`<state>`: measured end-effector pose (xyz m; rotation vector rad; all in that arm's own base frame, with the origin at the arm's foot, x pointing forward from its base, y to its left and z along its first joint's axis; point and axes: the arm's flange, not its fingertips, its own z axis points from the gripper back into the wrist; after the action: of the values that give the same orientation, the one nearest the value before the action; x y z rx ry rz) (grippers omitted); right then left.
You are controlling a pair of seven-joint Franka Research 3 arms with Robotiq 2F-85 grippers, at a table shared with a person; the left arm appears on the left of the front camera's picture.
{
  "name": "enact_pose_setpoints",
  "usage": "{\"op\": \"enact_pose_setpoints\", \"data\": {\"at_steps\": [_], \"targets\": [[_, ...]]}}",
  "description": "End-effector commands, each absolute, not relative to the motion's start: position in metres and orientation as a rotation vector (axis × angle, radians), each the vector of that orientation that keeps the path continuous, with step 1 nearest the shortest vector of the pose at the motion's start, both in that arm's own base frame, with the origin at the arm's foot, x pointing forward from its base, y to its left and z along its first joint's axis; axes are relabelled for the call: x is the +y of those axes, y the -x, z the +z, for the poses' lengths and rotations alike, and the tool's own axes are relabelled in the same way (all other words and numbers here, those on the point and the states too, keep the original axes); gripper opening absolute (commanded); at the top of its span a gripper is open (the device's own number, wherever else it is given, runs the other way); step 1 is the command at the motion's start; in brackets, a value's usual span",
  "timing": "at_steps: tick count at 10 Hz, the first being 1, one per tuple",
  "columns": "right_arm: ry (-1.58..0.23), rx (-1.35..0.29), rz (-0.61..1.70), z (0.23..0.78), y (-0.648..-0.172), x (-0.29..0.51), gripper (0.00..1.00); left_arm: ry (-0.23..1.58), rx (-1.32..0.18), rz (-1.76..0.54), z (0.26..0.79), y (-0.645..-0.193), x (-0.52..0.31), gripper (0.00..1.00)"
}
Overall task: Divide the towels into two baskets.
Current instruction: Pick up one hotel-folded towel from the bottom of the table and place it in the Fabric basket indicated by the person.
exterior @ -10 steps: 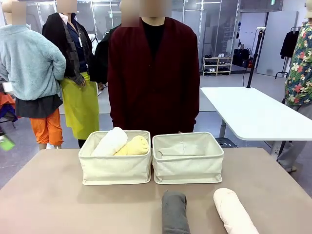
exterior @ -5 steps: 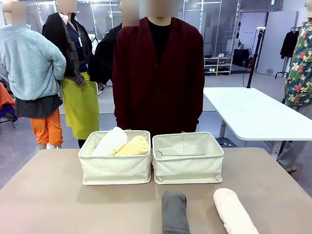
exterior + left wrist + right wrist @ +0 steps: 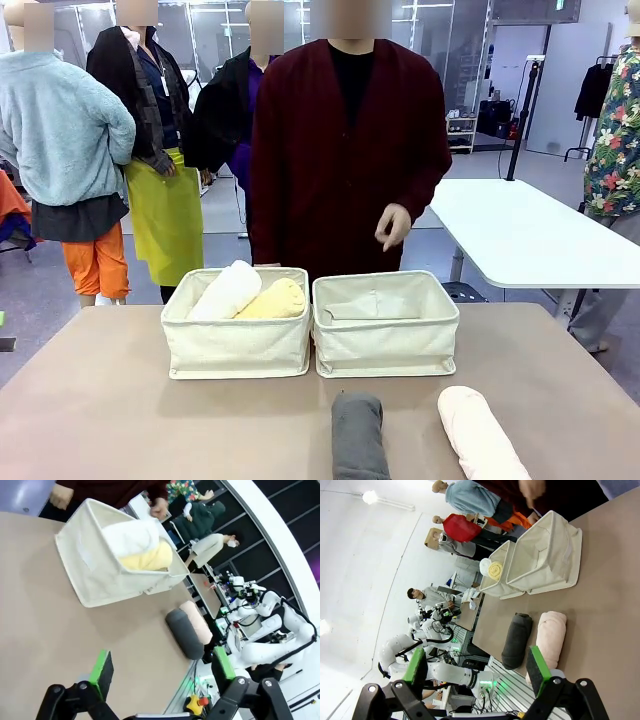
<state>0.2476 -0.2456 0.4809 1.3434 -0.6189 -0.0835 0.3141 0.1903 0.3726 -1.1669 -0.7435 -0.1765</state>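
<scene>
Fingers (image 3: 101, 672) spread: left gripper (image 3: 162, 666), right gripper (image 3: 476, 664), both empty; grey towel (image 3: 359, 435), pink towel (image 3: 480, 432) rolled, on table (image 3: 120, 420).

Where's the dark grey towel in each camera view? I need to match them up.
Front view: grey towel at the bottom edge, just right of centre.
Left wrist view: grey towel right of centre, below the middle.
Right wrist view: grey towel just below the middle.
Shared landmark: the pink towel lies beside it in every view.
</scene>
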Motion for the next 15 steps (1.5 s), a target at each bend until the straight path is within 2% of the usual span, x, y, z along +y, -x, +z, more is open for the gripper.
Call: {"op": "enact_pose_setpoints", "data": {"at_steps": [1, 11, 15], "targets": [[-1.346, -0.632, -0.071, 0.484, -0.245, -0.246, 1.0, 1.186, -0.727, -0.185, 0.375, -0.312, 0.183, 1.0], [-1.343, -0.619, -0.083, 0.481, -0.248, -0.246, 1.0, 1.186, -0.727, -0.185, 0.375, -0.312, 0.183, 1.0], [-1.127, -0.412, -0.135, 0.471, -0.269, -0.155, 1.0, 1.186, -0.727, -0.185, 0.375, -0.312, 0.183, 1.0]]}}
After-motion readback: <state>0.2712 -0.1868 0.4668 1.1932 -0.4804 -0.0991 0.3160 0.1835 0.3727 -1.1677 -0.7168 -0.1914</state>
